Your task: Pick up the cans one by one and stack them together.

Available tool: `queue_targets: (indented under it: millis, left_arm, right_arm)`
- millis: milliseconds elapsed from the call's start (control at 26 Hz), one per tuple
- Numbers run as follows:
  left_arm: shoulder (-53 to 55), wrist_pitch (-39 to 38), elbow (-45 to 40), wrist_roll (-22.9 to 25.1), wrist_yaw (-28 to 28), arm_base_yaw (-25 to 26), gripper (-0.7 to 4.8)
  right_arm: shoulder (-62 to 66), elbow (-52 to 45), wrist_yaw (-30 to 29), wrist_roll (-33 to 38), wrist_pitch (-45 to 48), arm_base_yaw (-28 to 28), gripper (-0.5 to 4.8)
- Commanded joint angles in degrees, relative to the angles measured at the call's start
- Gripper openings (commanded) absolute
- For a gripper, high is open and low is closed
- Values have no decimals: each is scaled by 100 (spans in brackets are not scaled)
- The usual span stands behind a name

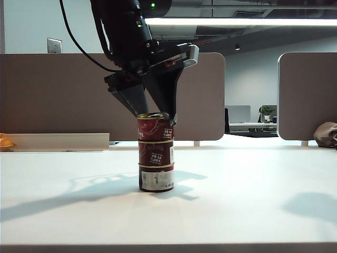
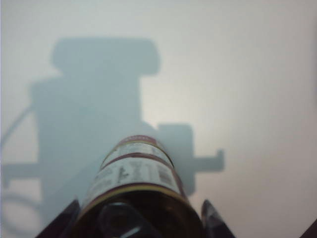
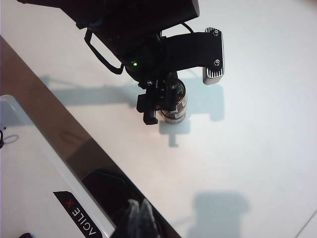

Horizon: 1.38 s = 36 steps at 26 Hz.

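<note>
Three cans stand in one stack mid-table: a bottom can (image 1: 156,179) with a white label, a middle can (image 1: 156,154), and a top can (image 1: 154,128) that leans slightly. My left gripper (image 1: 156,118) comes down from above and is shut on the top can. In the left wrist view its dark fingers (image 2: 64,224) flank the top can's gold-rimmed lid (image 2: 141,210), with the lower cans (image 2: 136,163) showing past it. My right gripper (image 3: 140,215) is shut and holds nothing, far from the stack (image 3: 176,106), near the robot's base.
A long beige tray (image 1: 58,141) lies at the back left with an orange object (image 1: 5,141) beside it. Brown partition panels (image 1: 68,95) stand behind the table. A brown bag (image 1: 326,134) sits at the far right. The white robot base (image 3: 44,183) lies by my right gripper.
</note>
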Motion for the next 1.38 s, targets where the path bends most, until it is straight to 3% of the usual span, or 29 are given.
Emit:
queue_targets:
  millis: [38, 192, 576, 615, 768, 807, 1191, 1383]
  left_arm:
    - [17, -37, 2, 24, -68, 9, 288]
    - [15, 101, 24, 22, -68, 9, 319]
    - [11, -256, 868, 17, -369, 9, 314]
    - [9, -361, 997, 20, -369, 9, 285]
    - [-68, -590, 1344, 26, -365, 9, 41]
    - [-122, -584, 1364, 26, -367, 9, 5]
    - [-1139, -114, 1353, -282, -343, 94, -6]
    - [-2094, 376, 1204, -435, -407, 74, -6]
  right_arm:
    - [-26, 13, -9, 26, 72, 4, -5]
    - [-26, 13, -9, 26, 72, 4, 5]
    - [-26, 13, -7, 24, 76, 4, 5]
    - [-26, 13, -4, 24, 76, 4, 5]
    - [-59, 13, 26, 20, 79, 4, -1]
    - [-63, 13, 74, 17, 94, 4, -1]
    - [-796, -11, 1021, -24, 203, 7, -1]
    - [-1943, -861, 1233, -63, 1443, 4, -1]
